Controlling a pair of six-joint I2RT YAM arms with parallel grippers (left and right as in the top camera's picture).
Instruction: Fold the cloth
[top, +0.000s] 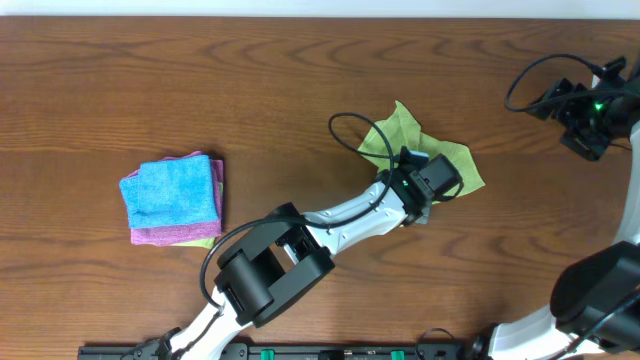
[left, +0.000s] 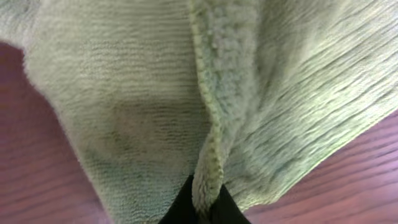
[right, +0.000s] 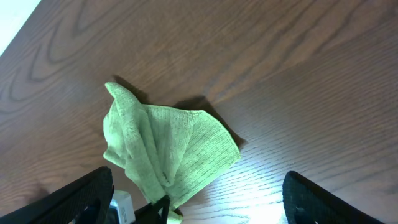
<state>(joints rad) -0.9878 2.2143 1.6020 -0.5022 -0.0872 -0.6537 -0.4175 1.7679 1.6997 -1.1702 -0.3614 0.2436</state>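
Note:
A crumpled green cloth (top: 415, 150) lies on the wooden table right of centre. It fills the left wrist view (left: 137, 106) and shows from above in the right wrist view (right: 168, 149). My left gripper (top: 437, 178) is on the cloth and is shut on a raised fold of its hemmed edge (left: 208, 193). My right gripper (right: 196, 196) is open and empty, held high above the table near the cloth; its arm is at the far right of the overhead view (top: 590, 110).
A stack of folded cloths, blue (top: 170, 190) over pink and yellow, sits at the left of the table. A black cable (top: 350, 125) loops over the table beside the green cloth.

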